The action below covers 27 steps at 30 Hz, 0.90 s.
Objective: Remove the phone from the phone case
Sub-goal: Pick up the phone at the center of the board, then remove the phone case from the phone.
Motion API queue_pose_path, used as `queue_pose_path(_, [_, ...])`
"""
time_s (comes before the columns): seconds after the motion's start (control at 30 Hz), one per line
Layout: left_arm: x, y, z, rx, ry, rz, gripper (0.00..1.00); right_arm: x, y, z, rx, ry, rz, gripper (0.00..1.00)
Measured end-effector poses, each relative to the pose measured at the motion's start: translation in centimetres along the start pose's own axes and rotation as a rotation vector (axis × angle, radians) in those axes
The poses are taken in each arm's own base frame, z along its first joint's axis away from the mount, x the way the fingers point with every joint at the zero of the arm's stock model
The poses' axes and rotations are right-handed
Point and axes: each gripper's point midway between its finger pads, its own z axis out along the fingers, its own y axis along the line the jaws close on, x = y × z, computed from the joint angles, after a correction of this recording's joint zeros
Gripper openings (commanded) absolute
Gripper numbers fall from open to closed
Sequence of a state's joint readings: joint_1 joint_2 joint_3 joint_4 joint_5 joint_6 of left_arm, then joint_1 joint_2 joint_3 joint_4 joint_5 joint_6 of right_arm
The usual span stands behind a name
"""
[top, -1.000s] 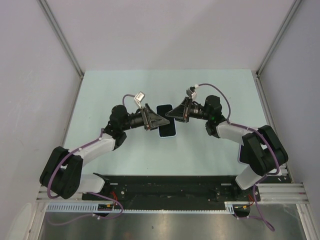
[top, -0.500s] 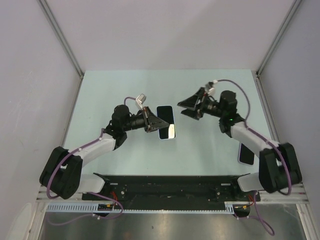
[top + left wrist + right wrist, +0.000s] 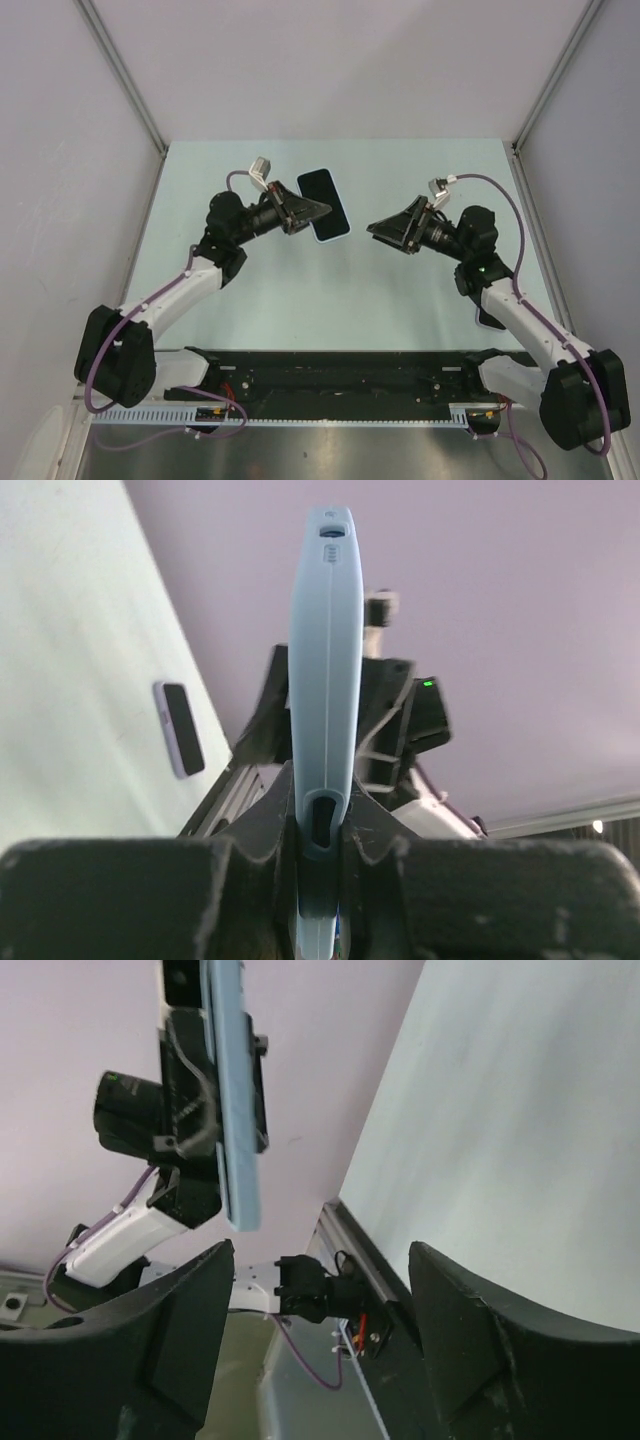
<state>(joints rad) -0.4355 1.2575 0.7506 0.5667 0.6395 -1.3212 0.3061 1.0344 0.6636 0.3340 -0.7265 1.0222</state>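
Above the table (image 3: 300, 300), left jaws grip the shifted phone case (image 3: 322, 205); right jaws, spread, have retreated.

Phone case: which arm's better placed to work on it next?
Right, probably. The left gripper is shut on the phone case, holding it up; the right gripper is open, empty and roughly facing it.

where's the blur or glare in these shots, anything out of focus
Top external: even, soft light, sharp throughout, no obvious glare on the phone case. Left wrist: the left fingers are dark and blurred up close, the case edge is sharper, and the phone lying beyond is slightly soft. Right wrist: the right fingers are dark, soft-edged shapes, and the case behind reads blurrier.
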Motion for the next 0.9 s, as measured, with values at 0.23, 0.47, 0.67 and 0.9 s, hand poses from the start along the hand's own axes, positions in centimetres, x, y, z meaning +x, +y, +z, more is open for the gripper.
queue_pose_path(0.23, [-1.8,-4.9,0.6,0.082,-0.03,0.059,0.0,1.9,3.0,2.4,-0.17,0.07,0.05,0.65])
queue_pose_path(0.47, [-1.8,-4.8,0.5,0.054,-0.025,0.048,0.0,1.5,5.9,2.9,-0.317,0.057,0.063,0.58])
queue_pose_path(0.67, [-1.8,-4.7,0.5,0.048,-0.025,0.041,0.0,0.9,7.1,3.0,-0.389,0.042,0.098,0.45])
queue_pose_path(0.9, [-1.8,-4.9,0.5,0.06,-0.028,0.049,0.0,0.8,6.8,3.8,-0.428,0.051,0.165,0.36])
